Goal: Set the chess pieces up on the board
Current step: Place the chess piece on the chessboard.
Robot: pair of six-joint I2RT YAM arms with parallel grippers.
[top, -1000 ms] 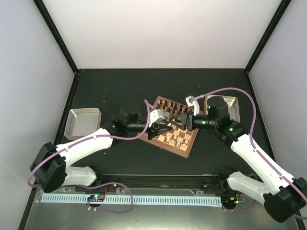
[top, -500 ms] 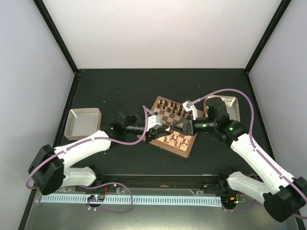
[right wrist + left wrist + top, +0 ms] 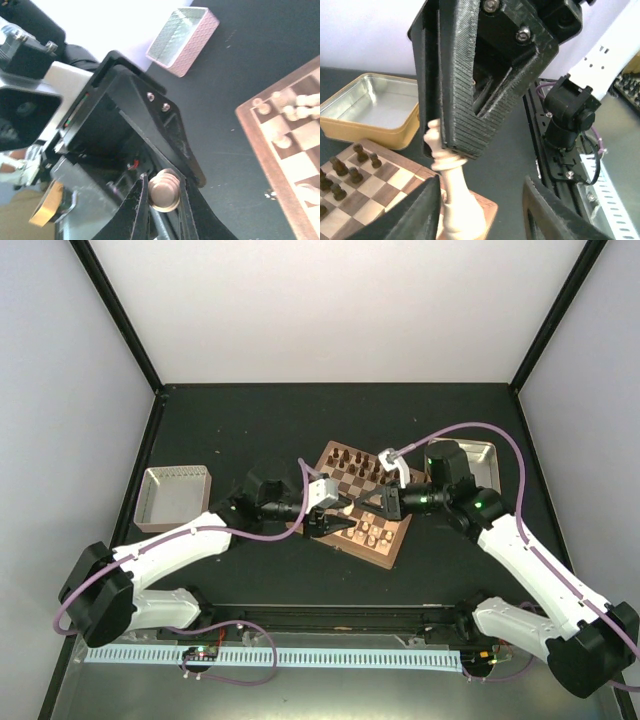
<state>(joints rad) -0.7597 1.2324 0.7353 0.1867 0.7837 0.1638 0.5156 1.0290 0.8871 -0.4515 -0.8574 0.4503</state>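
The board lies tilted at the table's middle, with dark chess pieces along its far rows and pale ones near its front. My two grippers meet above the board's near-left part. A pale piece hangs there, with my right gripper shut on it. The left wrist view shows the right gripper's ribbed fingers clamping the piece's head. My left gripper is open. The piece stands beside its left finger, with a wide gap to the other finger. In the top view the left gripper faces the right gripper.
A metal tray stands at the left of the table and another metal tray at the back right, just behind the right arm. A purple cable loops over each arm. A rail with a white strip runs along the near edge.
The right gripper has shut on the pale piece. The left gripper, shut before, has opened off it. Both grippers shifted slightly toward the board's near-left side.
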